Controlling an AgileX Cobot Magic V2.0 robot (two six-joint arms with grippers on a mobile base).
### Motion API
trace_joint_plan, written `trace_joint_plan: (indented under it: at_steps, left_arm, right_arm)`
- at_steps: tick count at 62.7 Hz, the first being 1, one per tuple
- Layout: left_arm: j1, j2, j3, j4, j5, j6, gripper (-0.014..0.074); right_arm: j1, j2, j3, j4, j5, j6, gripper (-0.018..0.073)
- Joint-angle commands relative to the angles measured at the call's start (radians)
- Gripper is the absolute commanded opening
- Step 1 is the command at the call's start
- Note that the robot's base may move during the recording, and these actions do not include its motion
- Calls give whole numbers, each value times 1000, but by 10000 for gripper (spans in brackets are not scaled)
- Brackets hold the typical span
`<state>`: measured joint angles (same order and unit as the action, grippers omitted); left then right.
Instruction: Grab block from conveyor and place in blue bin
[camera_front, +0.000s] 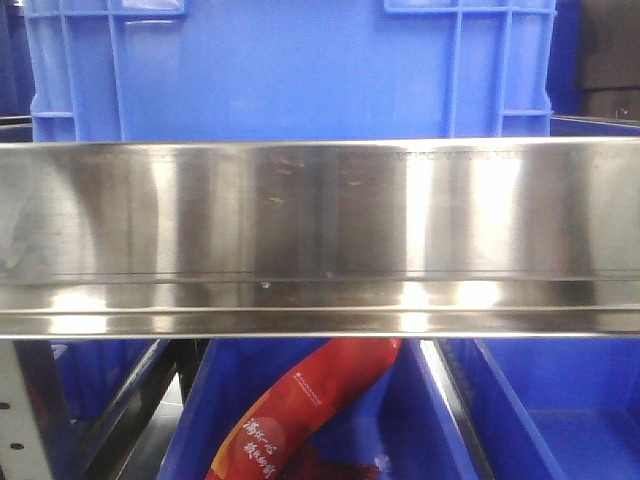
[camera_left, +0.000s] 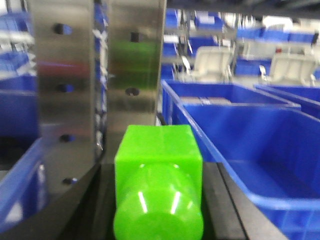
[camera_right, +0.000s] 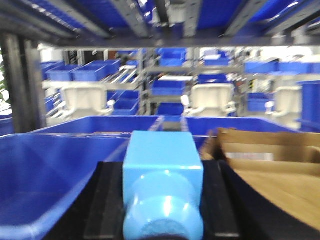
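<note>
Possibly mid-carry: a bright green plastic piece sits between the dark fingers of the left hand (camera_left: 159, 167), though I cannot tell if it is a clamped block or part of the gripper, and the block is meant for the deep blue plastic bin (camera_left: 260, 135).

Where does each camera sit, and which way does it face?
Front view: level with a steel rail, blue bin behind; no robot part shows.
Left wrist: looks forward over a green piece at a steel post.
Right wrist: forward over a light-blue piece, cardboard box right.
Both wrist views share distant shelf bins.
</note>
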<state>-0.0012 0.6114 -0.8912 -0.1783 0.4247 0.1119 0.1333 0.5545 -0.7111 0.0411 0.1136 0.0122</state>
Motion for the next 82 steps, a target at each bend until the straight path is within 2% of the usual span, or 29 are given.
trace_joint_plan:
  at_steps: [1, 8, 18, 27, 35, 41, 46, 53, 57, 60, 63, 66, 68, 70, 73, 77, 82]
  left_arm:
    - [-38, 109, -93, -43, 10, 27, -111]
    - [-132, 208, -176, -45, 10, 35, -111]
    - [-313, 338, -243, -45, -28, 35, -111]
    - [-458, 456, -255, -45, -205, 35, -111]
    - [-540, 560, -259, -47, -382, 35, -111]
    - [-565, 626, -259, -47, -453, 35, -111]
    - [-569, 670, -259, -47, -454, 35, -108]
    - [-569, 702, -259, -47, -417, 35, 8]
    - [-569, 708, -259, -47, -397, 35, 126]
    - [-569, 708, -259, -47, -386, 35, 232]
    - [-569, 708, -259, -47, -386, 35, 302]
    - [-569, 708, -259, -47, -386, 35, 375]
    - [-569, 708, -259, -47, -386, 35, 395]
    - [-569, 708, -259, -47, -386, 35, 394]
    - [-569, 708, -259, -47, -386, 35, 380]
    - [-569, 708, -259, -47, -386, 35, 348]
    - [-569, 699, -261, -47, -386, 35, 245]
  right_arm:
    - [50, 90, -64, -5, -36, -4, -162]
    - [130, 194, -131, -5, -69, -4, -162]
    - [257, 360, -223, -5, -131, -4, -162]
    - [376, 516, -315, -5, -133, -4, -162]
    - [430, 631, -359, -5, -145, -4, -162]
    - [438, 692, -374, -5, -150, -4, -162]
    - [438, 730, -381, -5, -146, -4, -160]
    - [438, 747, -381, -5, -126, -4, -83]
    - [438, 747, -381, -5, -114, -4, 27]
    - [438, 747, -381, -5, -114, -4, 159]
    - [438, 747, -381, -5, -106, -4, 267]
    - [438, 747, -381, -5, -102, -4, 415]
    - [438, 747, -381, -5, -94, -4, 480]
    - [438, 747, -381, -5, -79, -4, 537]
    - [438, 747, -381, -5, -61, -4, 553]
    - [438, 747, -381, -5, -49, -4, 547]
    - [438, 731, -383, -5, -45, -4, 500]
